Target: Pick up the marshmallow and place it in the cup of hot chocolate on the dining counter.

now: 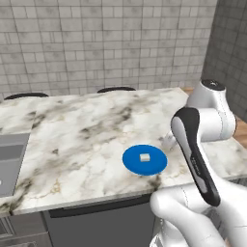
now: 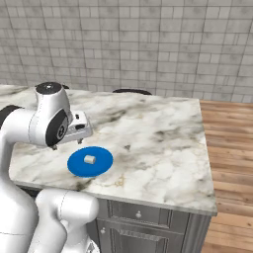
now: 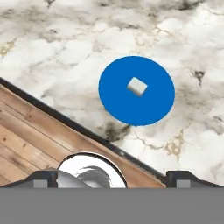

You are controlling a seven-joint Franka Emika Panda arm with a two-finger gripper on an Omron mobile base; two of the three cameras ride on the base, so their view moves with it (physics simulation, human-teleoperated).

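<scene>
The marshmallow (image 3: 137, 86) sits mid-plate (image 3: 113, 105) on the counter (image 1: 87, 130) — likely light and squashy, best pinched gently across opposite flat sides — while the gripper (image 2: 74, 132) hovers nearby, jaws holding nothing, their opening unclear.

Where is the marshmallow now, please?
The marshmallow lies near the middle of the round blue plate, close to the near edge of the dining counter.
</scene>
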